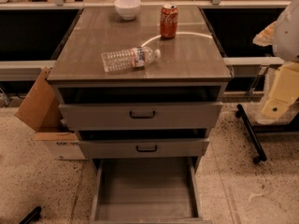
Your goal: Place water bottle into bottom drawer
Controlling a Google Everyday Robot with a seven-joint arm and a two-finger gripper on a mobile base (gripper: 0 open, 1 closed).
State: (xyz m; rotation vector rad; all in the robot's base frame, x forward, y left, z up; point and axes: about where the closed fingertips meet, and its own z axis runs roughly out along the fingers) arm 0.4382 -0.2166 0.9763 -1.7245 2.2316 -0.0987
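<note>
The water bottle point(131, 59), clear and ribbed with a white cap and a white label, lies on its side on the grey cabinet top point(187, 59), left of centre, cap pointing right. The bottom drawer point(145, 190) is pulled far out at floor level, and its plain grey floor is bare. My gripper point(279, 94) is a cream-coloured part hanging at the right edge of the view, beside the cabinet's right side. It is well away from the bottle and holds nothing that I can see.
A red soda can point(168, 21) stands upright behind the bottle, and a white bowl point(127, 7) sits at the back. The two upper drawers point(140, 115) with black handles are slightly open. A cardboard box point(42, 111) stands on the left. A black wheeled leg point(252, 134) is on the right.
</note>
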